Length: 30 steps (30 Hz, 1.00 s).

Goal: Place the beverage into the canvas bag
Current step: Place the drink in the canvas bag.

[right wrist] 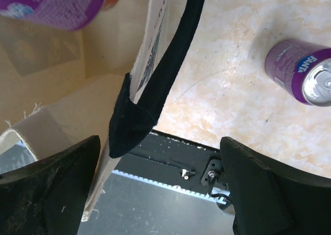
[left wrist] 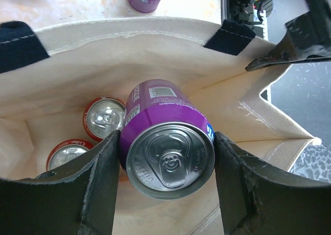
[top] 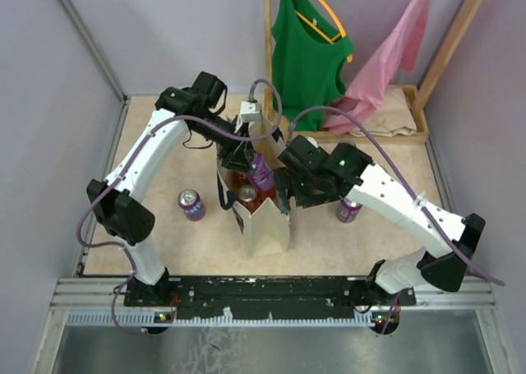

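Note:
The cream canvas bag [top: 267, 230] stands upright at the table's middle, its mouth open. My left gripper [top: 251, 164] is shut on a purple beverage can [top: 260, 173] and holds it tilted in the bag's mouth. In the left wrist view the can [left wrist: 168, 142] sits between both fingers [left wrist: 98, 183], over the bag's inside [left wrist: 155, 49]. Two red cans [left wrist: 105, 117] stand on the bag's bottom. My right gripper [top: 288, 200] is open at the bag's right rim. In the right wrist view [right wrist: 160, 188] the rim and a navy strap [right wrist: 165, 64] lie between its wide fingers, not pinched.
One purple can [top: 191, 204] stands on the table left of the bag, another [top: 348, 210] on the right, also in the right wrist view [right wrist: 302, 72]. A wooden rack at the back holds a green top [top: 308, 53] and a pink garment [top: 386, 57] over folded beige cloth [top: 399, 115].

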Available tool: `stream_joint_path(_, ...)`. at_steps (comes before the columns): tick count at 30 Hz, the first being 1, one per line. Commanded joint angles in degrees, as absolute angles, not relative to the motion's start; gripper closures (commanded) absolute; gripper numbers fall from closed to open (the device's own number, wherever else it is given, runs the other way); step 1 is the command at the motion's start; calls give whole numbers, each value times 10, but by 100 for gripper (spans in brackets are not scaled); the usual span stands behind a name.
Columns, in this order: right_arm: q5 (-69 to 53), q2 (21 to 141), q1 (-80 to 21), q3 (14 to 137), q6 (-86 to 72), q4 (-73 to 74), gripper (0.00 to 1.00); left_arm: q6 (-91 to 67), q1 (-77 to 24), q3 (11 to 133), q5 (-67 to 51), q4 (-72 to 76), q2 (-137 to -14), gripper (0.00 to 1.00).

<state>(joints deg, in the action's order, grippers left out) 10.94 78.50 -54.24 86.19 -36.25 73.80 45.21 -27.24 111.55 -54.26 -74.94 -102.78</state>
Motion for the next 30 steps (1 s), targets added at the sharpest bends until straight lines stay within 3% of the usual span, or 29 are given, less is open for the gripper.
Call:
stream_joint_path(1,150,780,-547,905,-375,735,1,465,-291,1097,-582,-725,-1015,100)
stream_joint_path(17,275,724,-547,963,-411,717,1,476,-330,1020,-538,-688,-1028,100)
stream_joint_path(30,302,721,-546,972,-423,733,1,468,-356,998,-489,-648,-1053,100)
